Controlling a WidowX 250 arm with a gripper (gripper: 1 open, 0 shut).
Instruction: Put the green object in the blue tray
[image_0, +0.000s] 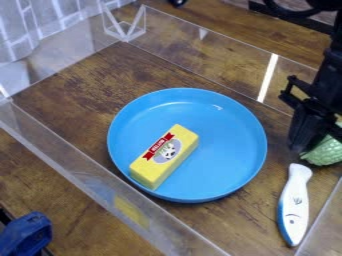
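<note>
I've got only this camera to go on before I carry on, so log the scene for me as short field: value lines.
gripper: black, at the right edge, low over the green object; whether it grips is unclear
green object: beside the blue tray, not in it
in tray: yellow block
near green object: white-and-blue fish-shaped item
task state: green object not yet in the tray

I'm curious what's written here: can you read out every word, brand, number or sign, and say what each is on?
None can be quoted with certainty.
Red band on the yellow block: pale lettering, too small and blurred to read.
</note>
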